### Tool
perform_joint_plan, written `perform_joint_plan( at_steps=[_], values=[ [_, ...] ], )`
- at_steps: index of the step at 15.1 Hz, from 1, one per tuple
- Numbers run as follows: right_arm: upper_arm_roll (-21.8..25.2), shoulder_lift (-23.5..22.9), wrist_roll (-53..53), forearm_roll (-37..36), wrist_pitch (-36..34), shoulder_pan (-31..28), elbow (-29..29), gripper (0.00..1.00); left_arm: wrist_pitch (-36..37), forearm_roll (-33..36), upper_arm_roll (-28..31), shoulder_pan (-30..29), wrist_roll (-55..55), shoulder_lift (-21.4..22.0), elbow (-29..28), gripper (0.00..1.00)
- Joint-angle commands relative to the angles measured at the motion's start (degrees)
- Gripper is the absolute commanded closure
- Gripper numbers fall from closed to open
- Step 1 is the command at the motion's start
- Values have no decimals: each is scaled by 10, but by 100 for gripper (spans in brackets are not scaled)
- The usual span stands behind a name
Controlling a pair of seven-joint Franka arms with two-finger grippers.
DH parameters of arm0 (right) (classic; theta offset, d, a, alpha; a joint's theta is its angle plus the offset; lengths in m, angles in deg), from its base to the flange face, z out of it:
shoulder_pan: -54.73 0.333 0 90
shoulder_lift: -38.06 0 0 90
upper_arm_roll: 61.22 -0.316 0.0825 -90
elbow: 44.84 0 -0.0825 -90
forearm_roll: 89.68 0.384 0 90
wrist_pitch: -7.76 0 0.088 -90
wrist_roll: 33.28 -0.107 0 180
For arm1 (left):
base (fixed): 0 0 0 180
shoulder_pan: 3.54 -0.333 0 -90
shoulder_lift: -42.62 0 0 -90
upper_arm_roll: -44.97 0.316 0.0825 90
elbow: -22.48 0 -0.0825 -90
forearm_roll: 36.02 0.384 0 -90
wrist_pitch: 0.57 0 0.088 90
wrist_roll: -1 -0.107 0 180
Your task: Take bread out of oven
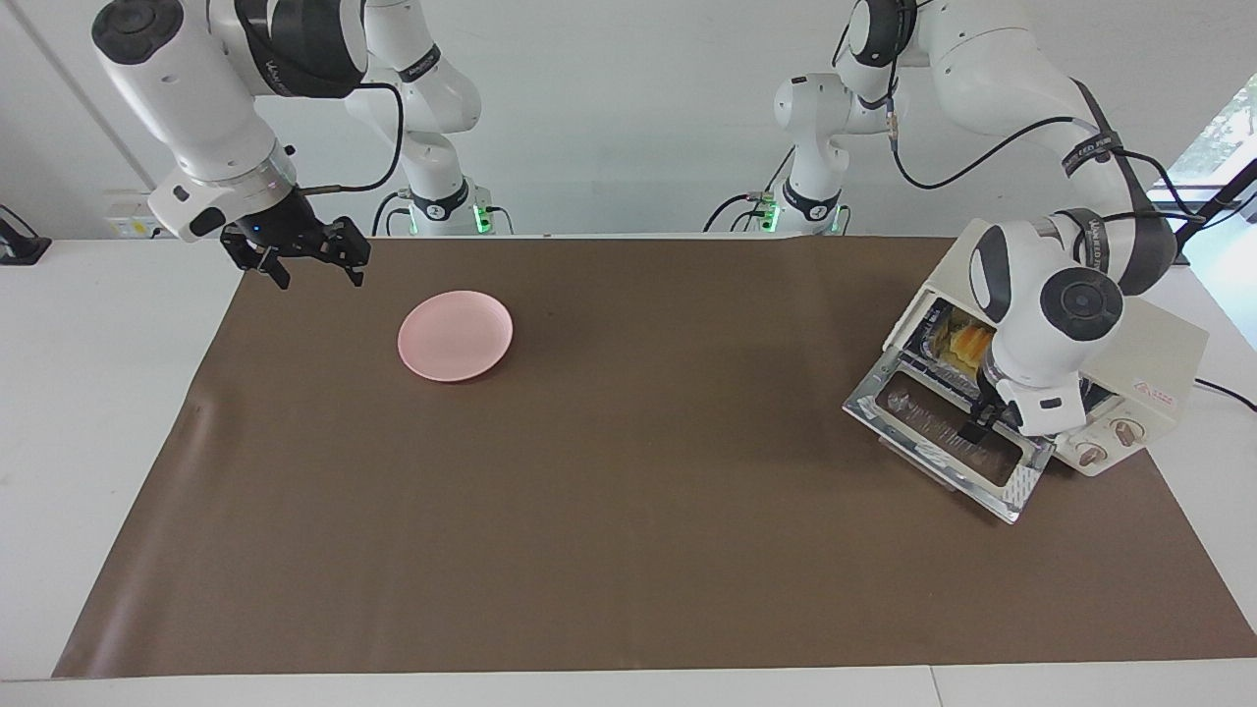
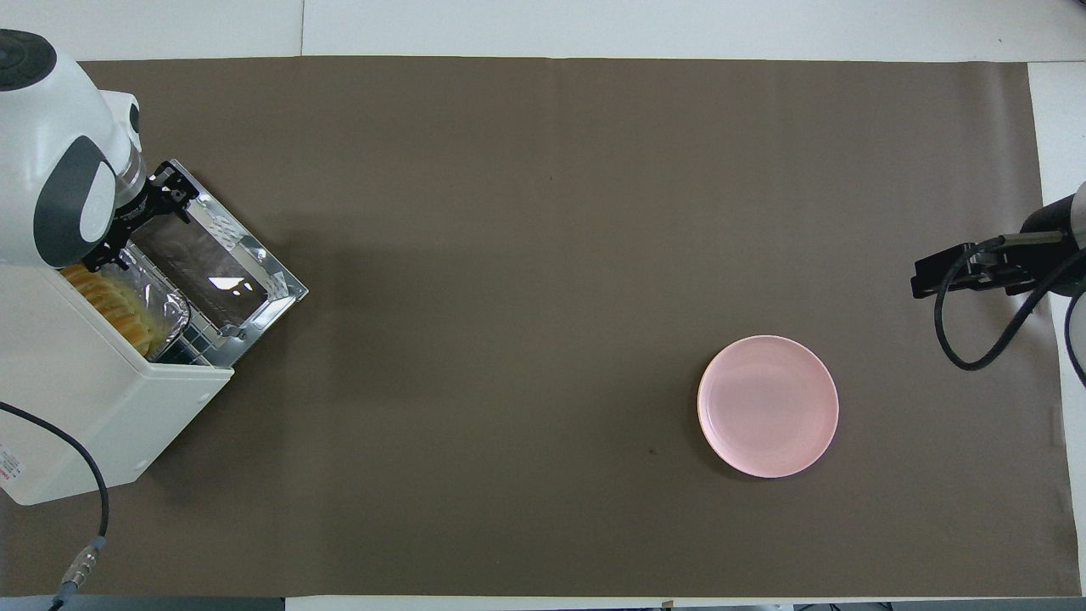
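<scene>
The cream-white oven (image 1: 1154, 339) (image 2: 76, 399) stands at the left arm's end of the table, its glass door (image 1: 943, 432) (image 2: 212, 271) folded down flat. Inside, the golden ridged bread (image 1: 965, 342) (image 2: 106, 301) lies in a crinkled foil tray (image 2: 165, 305); the left arm's wrist hides most of it in the facing view. My left gripper (image 1: 982, 424) (image 2: 140, 222) hangs low over the open door, just in front of the tray, open and holding nothing. My right gripper (image 1: 295, 253) (image 2: 967, 271) waits open in the air at the right arm's end.
A round pink plate (image 1: 455, 335) (image 2: 768, 406) lies on the brown mat (image 1: 628, 511), toward the right arm's end. The oven's two knobs (image 1: 1110, 442) face away from the robots. A cable (image 2: 85, 509) trails beside the oven.
</scene>
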Motion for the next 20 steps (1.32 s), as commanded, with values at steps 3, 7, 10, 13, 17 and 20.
perform_joint_plan(
  at_steps=[3, 7, 10, 13, 17, 20],
  values=[
    [-5, 10, 15, -8, 2, -8, -9, 0, -72, 18, 4, 8, -2, 59, -115, 0],
    [-5, 9, 15, -8, 2, -8, -9, 0, -97, 18, 3, 1, -4, 65, -130, 7],
    [-5, 9, 15, -8, 2, -8, -9, 0, -97, 18, 3, 1, -5, 67, -137, 25],
    [-5, 9, 15, -8, 2, -8, -9, 0, -97, 18, 4, 1, -9, 78, -160, 59],
    [-5, 9, 15, -8, 2, -8, -9, 0, -91, 18, 4, 1, -42, 79, -160, 100],
    [-5, 9, 15, -8, 2, -8, -9, 0, -96, 18, 4, 8, -49, 73, -144, 100]
  ],
)
